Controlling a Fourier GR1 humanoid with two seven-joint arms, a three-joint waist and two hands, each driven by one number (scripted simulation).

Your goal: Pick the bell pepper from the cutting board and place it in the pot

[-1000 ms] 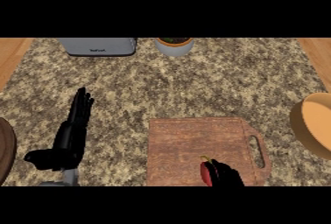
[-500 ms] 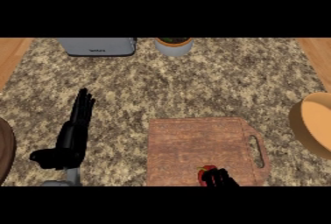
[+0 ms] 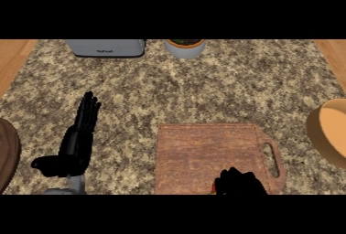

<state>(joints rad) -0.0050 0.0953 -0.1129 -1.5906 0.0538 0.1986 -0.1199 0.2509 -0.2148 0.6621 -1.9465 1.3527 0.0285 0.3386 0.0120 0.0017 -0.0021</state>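
The right hand (image 3: 240, 183) curled over the red bell pepper (image 3: 214, 188) at the cutting board's (image 3: 206, 155) near edge, apparently to lift it toward the pot (image 3: 329, 132), while the left hand (image 3: 78, 139) rested open-fingered.

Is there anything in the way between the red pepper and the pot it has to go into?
Nothing visible blocks it. The right hand covers the bell pepper at the cutting board's near edge. The pot sits at the counter's right edge, with only the board's handle and bare counter between.
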